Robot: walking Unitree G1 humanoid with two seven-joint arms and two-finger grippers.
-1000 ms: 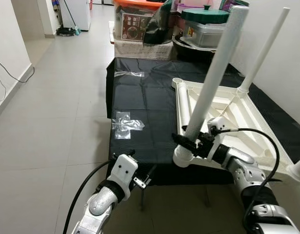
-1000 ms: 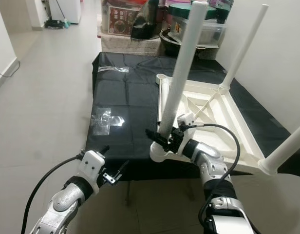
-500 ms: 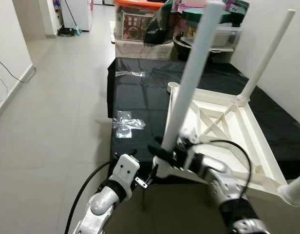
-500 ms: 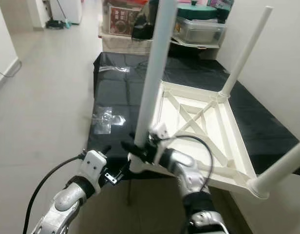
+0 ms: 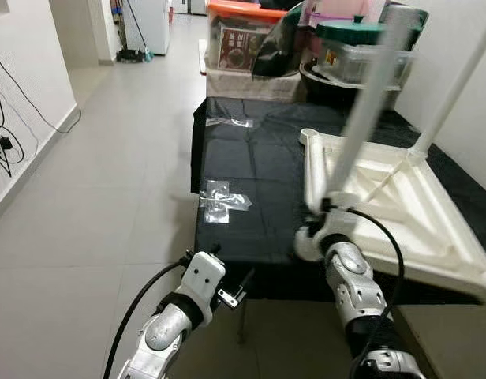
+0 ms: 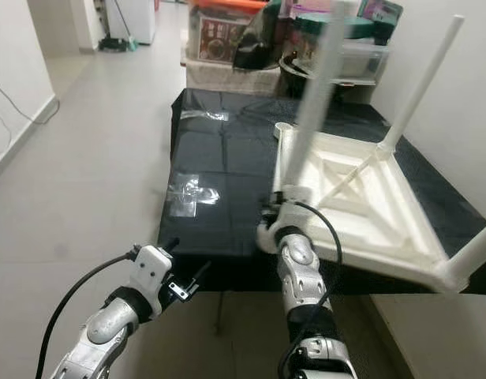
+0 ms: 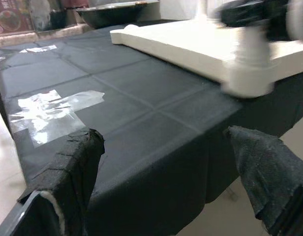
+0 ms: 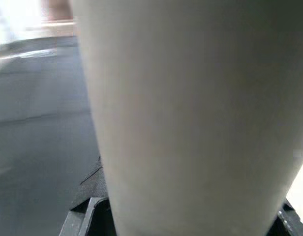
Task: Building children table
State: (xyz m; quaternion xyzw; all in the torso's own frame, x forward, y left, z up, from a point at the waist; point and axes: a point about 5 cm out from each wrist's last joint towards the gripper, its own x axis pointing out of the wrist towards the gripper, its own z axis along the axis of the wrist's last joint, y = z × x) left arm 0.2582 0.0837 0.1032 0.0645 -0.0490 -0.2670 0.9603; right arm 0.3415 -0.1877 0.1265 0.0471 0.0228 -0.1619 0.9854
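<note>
While the black-covered table (image 5: 251, 197) carries it toward 3 o'clock, the white children's table (image 5: 401, 213) lies upside down, three legs standing up and the far corner socket (image 5: 308, 135) at 12 o'clock seemingly still empty. Its plastic looks glossy and ribbed. The right pincer (image 5: 328, 209) clamps the near leg (image 5: 368, 103); the left pincer (image 5: 235, 288) hangs wide, holding nothing, at 7 o'clock.

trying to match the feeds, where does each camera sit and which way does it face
Head eyes: forward and down at the upturned white plastic children's table on the black cloth-covered surface; both silver arms show.
Left wrist: along the left gripper, open, toward the cloth edge.
Right wrist: right gripper against the white round table leg.
Shared: left wrist and head views both see the table corner.
</note>
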